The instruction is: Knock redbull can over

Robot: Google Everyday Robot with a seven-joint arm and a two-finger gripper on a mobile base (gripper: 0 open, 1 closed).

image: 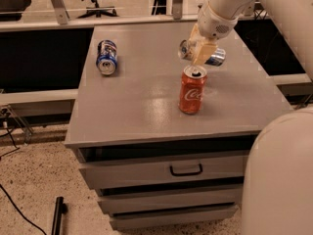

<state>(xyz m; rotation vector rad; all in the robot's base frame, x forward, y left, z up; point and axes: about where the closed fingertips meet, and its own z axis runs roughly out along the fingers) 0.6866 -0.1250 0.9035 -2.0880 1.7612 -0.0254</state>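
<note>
gripper [201, 52]: clamping redbull can [216, 58] crosswise — holding it sideways, seemingly to lay it down
redbull can: hanging horizontal, just at 12 o'clock of upright Coca-Cola can [191, 89]
blue can [106, 57]: lying at 10 o'clock

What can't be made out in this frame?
- Camera view: redbull can, its middle hidden behind the gripper over the table's far right; contact unclear.
- Camera view: any gap between gripper and Coca-Cola can; they overlap.
- Camera view: arm, cut off by top edge.

Cream claw [199, 58] above red cola can [191, 93], silver-blue redbull can [215, 58], grey table [142, 109].
</note>
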